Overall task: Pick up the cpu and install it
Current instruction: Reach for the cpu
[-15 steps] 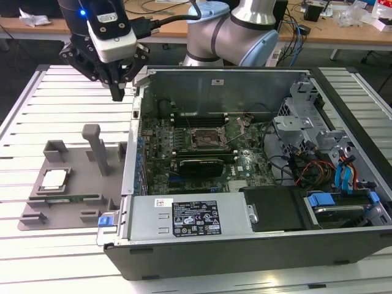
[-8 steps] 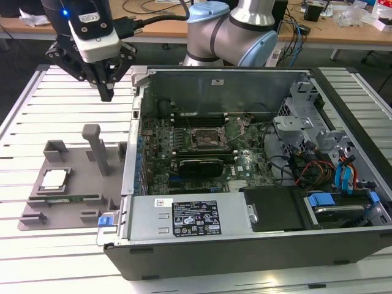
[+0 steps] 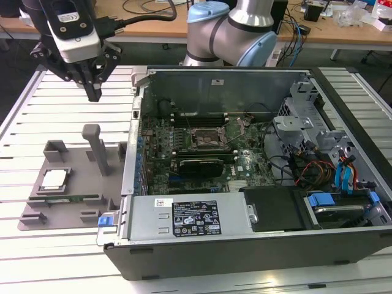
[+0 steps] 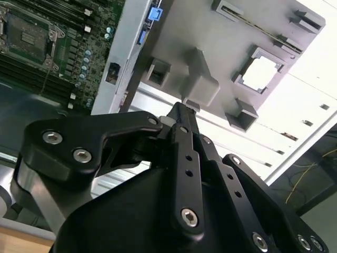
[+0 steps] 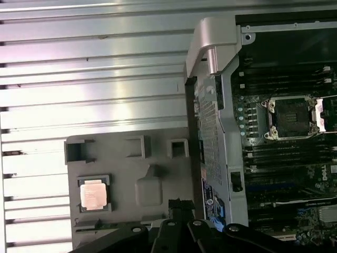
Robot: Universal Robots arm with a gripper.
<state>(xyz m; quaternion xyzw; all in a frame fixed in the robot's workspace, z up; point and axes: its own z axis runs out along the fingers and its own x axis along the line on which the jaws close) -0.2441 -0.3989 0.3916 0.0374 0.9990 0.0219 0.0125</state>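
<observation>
Black multi-link gripper (image 3: 94,93) raised over a slatted white metal desk (image 3: 24,104), fingertips drawn together to a narrow point, nothing held between them. Same closed tips on the gripper (image 4: 180,109) in the second wrist view.

Below the gripper and apart from it, a flat grey plastic tray (image 3: 78,174) lying on the desk. Almost straight beneath the fingertips, a grey upright post (image 3: 95,147) rising from that tray, untouched.

Lower and to the exterior view's left of the gripper, the small square cpu with a silvery metal top (image 3: 54,178), seated flat in a raised square frame of the tray, well clear of the fingertips. Seen in both wrist views too, as the cpu (image 4: 263,73) (image 5: 94,194) past the post. Just beyond it, on the side away from the gripper, a long thin green memory stick (image 3: 67,197) lying in a slot of the tray.

To the exterior view's right of the gripper, an open dark grey computer case (image 3: 245,251) just beside the tray. Inside, on the green motherboard (image 3: 245,162), a black square socket with a metal bracket (image 3: 211,139), well apart from the gripper.
</observation>
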